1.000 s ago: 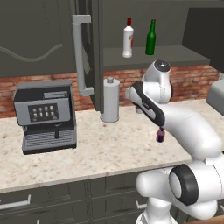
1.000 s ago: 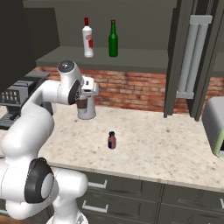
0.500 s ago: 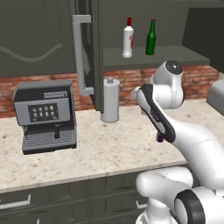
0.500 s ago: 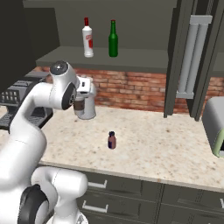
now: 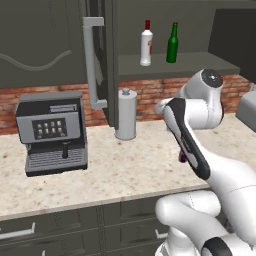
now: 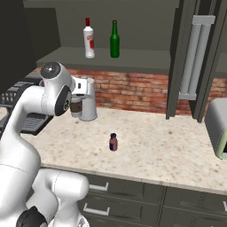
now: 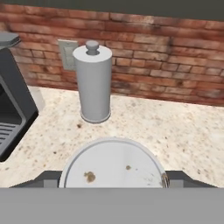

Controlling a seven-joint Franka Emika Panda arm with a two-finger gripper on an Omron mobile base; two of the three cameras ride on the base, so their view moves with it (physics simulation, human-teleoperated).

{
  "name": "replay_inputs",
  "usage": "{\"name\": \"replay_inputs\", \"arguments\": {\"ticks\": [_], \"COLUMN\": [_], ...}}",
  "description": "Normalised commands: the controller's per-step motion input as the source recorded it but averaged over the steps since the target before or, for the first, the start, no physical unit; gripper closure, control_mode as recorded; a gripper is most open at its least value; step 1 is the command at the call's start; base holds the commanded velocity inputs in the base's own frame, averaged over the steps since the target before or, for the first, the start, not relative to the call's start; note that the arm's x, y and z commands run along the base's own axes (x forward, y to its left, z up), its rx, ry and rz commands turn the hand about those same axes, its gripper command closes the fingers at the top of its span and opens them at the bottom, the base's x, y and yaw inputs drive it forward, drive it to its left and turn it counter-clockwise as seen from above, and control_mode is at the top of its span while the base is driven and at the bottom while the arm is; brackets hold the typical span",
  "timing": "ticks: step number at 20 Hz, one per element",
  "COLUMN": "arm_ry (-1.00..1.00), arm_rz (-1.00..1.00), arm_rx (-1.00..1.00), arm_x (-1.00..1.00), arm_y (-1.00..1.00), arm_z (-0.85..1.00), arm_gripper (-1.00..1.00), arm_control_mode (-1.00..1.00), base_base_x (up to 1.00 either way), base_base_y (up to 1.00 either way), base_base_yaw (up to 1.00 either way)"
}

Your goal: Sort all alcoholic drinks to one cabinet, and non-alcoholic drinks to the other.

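Note:
My gripper [image 6: 77,104] is shut on the coffee cup [image 6: 76,107], held above the counter just in front of the grey canister [image 6: 90,106]. The hand view looks down on the cup's white lid [image 7: 113,164], which sits between the two fingers [image 7: 43,177]. A tiny purple bottle [image 6: 113,142] stands upright on the counter, partly hidden behind the arm [image 5: 182,158]. On the open wall cabinet's shelf [image 6: 137,63] the white bottle with a red cap [image 6: 89,38] and the dark-green bottle [image 6: 115,40] stand side by side.
The cabinet doors hang open, their pale bar handles [image 5: 91,65] [image 6: 195,57] jutting over the counter. A coffee machine [image 5: 52,132] stands at the left and a pale appliance [image 6: 218,128] at the right edge. A brick wall [image 7: 166,48] runs behind.
The arm's upper links have swung round. The held cup has drawn back slightly from the wall. The bottles have not moved.

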Motion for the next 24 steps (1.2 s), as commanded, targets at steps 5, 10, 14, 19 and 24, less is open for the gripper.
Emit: {"name": "replay_inputs", "arguments": {"ticks": [5, 10, 14, 19, 24], "arm_ry": [-0.02, -0.01, -0.01, -0.02, -0.03], "arm_rz": [-0.02, -0.03, -0.03, -0.03, -0.04], "arm_rx": [0.0, 0.0, 0.0, 0.0, 0.0], "arm_x": [-0.36, -0.35, -0.36, -0.34, -0.31], "arm_y": [0.0, 0.0, -0.01, -0.03, -0.07], "arm_z": [0.27, 0.23, 0.17, 0.15, 0.12], "arm_gripper": [1.0, 1.0, 1.0, 1.0, 1.0], "arm_control_mode": [-1.0, -1.0, -1.0, -1.0, -1.0], "base_base_x": [0.0, 0.0, 0.0, 0.0, 0.0], "base_base_y": [0.0, 0.0, 0.0, 0.0, 0.0], "base_base_yaw": [0.0, 0.0, 0.0, 0.0, 0.0]}}
